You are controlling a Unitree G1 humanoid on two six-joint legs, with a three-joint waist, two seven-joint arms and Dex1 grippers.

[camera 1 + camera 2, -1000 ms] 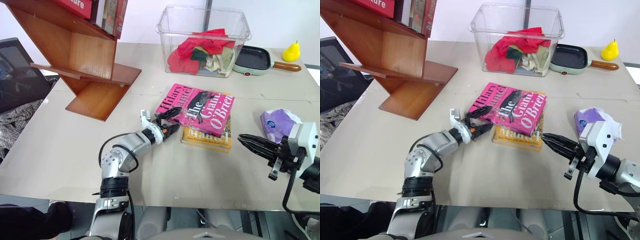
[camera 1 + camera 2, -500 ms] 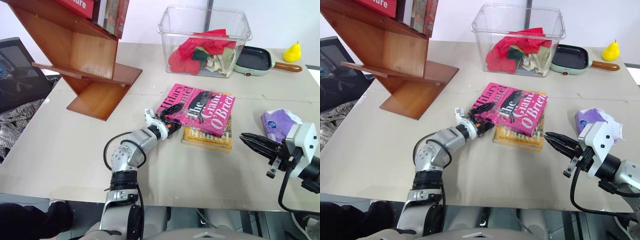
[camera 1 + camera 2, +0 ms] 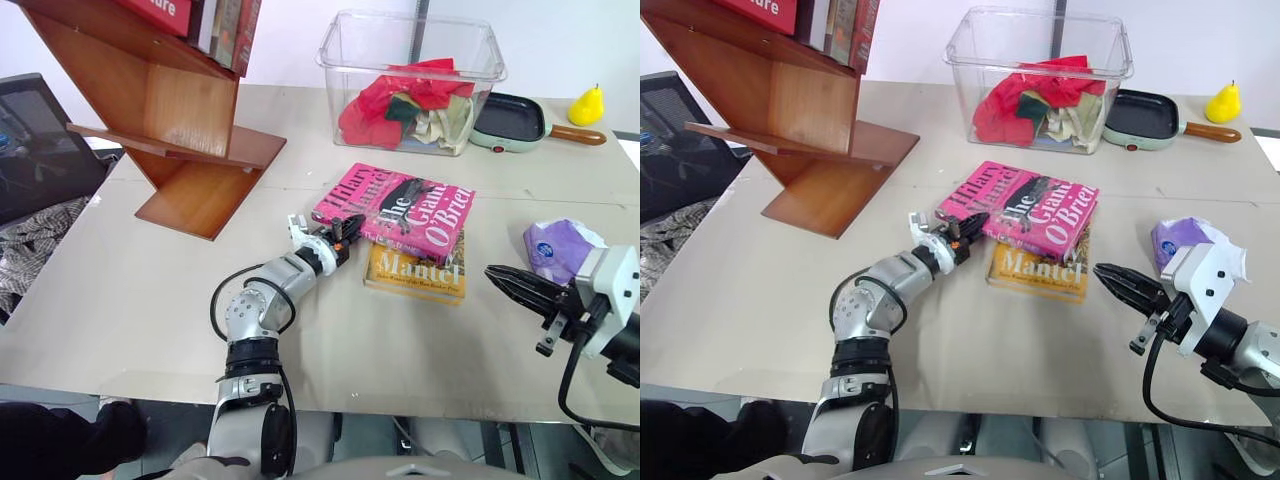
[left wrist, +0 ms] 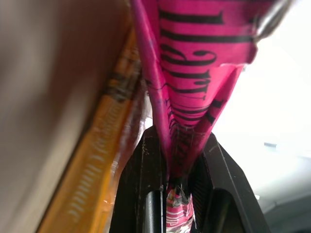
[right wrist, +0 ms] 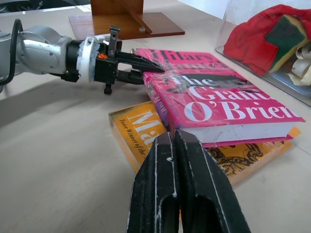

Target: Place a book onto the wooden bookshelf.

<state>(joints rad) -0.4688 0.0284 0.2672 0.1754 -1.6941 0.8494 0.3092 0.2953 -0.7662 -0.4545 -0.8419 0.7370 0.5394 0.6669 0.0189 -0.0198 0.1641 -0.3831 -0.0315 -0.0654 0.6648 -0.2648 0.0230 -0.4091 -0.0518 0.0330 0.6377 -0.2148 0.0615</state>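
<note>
The pink book (image 3: 410, 208) lies on top of a yellow-orange book (image 3: 415, 272) at the table's middle. My left gripper (image 3: 343, 234) is shut on the pink book's near-left corner, and the left wrist view shows its black fingers (image 4: 219, 162) clamped on the pink cover (image 4: 194, 73). The wooden bookshelf (image 3: 170, 110) stands at the back left, apart from both arms. My right gripper (image 3: 502, 279) hovers shut and empty at the right, pointing at the book (image 5: 218, 102) from a short way off.
A clear bin (image 3: 410, 45) of cloths sits behind the books. Beside it lie a small pan (image 3: 510, 115) and a yellow pear-shaped toy (image 3: 585, 103). A purple-white packet (image 3: 555, 245) lies at the right. Upright books (image 3: 225, 25) stand on the shelf.
My left gripper has gone from open around the pink book's corner to shut on it. The book has slid back a little, baring more of the yellow-orange one. The right arm kept still.
</note>
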